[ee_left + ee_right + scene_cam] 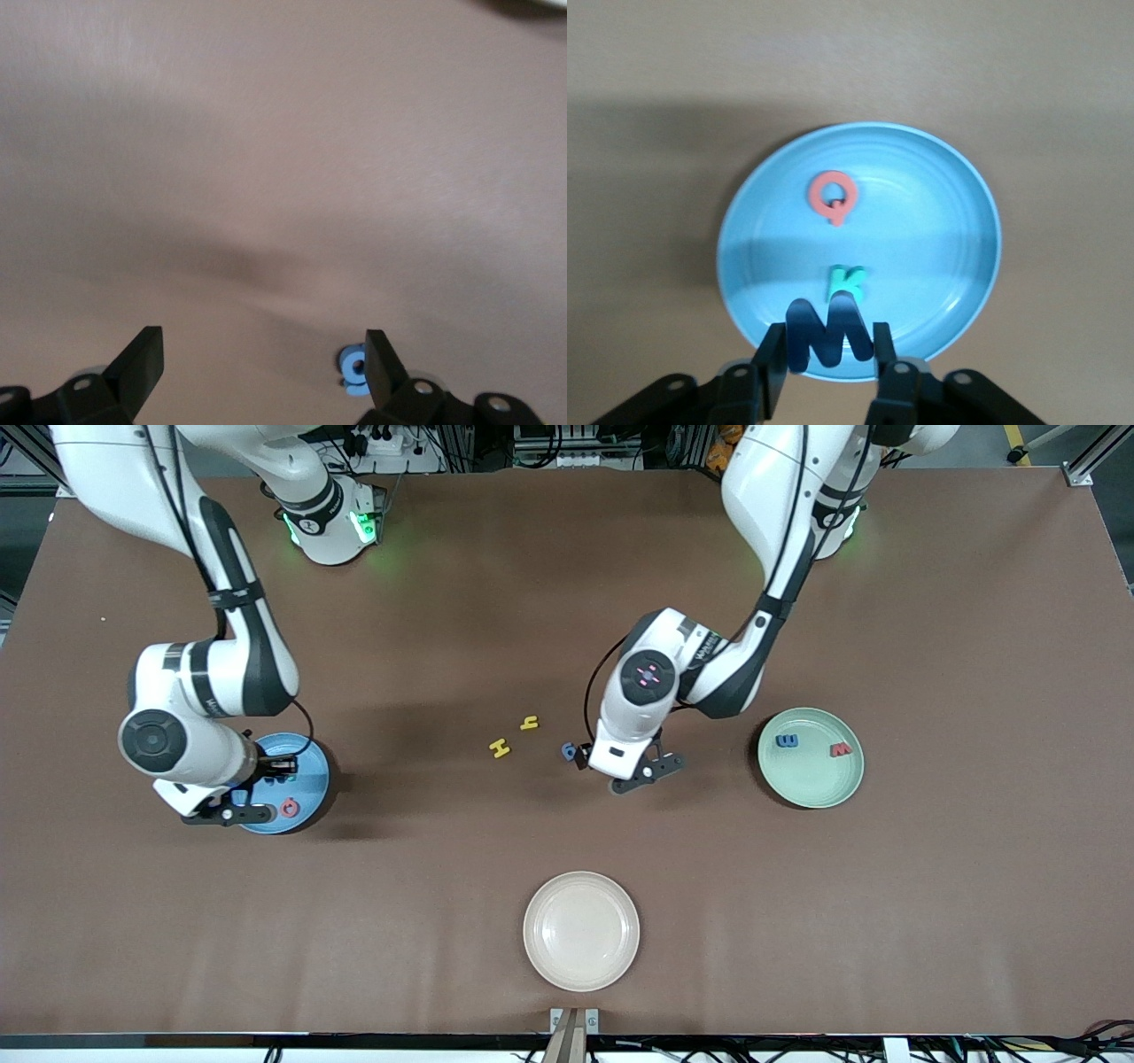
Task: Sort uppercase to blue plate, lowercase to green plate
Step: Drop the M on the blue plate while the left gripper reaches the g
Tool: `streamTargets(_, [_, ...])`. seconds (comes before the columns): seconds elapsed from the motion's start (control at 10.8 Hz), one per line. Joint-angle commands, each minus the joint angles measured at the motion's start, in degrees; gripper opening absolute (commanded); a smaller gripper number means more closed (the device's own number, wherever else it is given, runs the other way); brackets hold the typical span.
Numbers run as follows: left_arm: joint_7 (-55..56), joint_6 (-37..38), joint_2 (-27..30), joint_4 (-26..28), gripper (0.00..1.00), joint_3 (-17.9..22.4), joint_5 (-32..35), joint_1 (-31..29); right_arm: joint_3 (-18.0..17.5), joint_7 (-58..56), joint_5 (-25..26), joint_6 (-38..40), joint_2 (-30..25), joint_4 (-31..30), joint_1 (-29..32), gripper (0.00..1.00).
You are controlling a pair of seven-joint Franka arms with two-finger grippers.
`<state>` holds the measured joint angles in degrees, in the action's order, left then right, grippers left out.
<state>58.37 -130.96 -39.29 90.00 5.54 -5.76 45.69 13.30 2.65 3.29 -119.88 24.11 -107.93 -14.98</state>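
Two arms work over a brown table (pixel 930 921) strewn with foam letters.

- The right gripper (pixel 828 372) hangs over the rim of the round blue plate (pixel 939 221), at mid-height of the front view toward the right arm's end of the table. Its fingers are clamped on the upright blue foam M (pixel 828 332).
- On that plate lie the red ring-shaped foam Q (pixel 833 197) and the teal foam K (pixel 847 282), apart from each other.
- The left gripper (pixel 263 354) is low over bare table at the middle of the front view with its fingers spread wide. The blue foam g (pixel 354 367) lies just beside one fingertip, outside the gap.
- The large yellow foam H (pixel 500 748) and the small yellow foam h (pixel 529 724) lie close together near the g, toward the right arm's end from it.
- The pale mint-green plate (pixel 811 779), toward the left arm's end, holds the blue E-shaped foam piece (pixel 786 740) and the dark red foam m (pixel 841 750), set apart.
- A cream-white plate (pixel 581 930) sits in the lower middle of the front view.
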Motion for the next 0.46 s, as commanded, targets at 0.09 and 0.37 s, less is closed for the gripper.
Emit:
streamTargets(0.09, [2.89,-0.34,-1.93,-3.69,1.0,4.12,6.11,7.3,-1.17,-0.28,0.75,-1.4,-0.73,-1.59,1.7,1.0])
streamTargets(0.37, [1.06,-5.62,-4.12,-3.69,1.0,4.21,6.72,8.62,-1.34,-0.28,0.32,-2.9,0.67,-1.32,2.06,1.0])
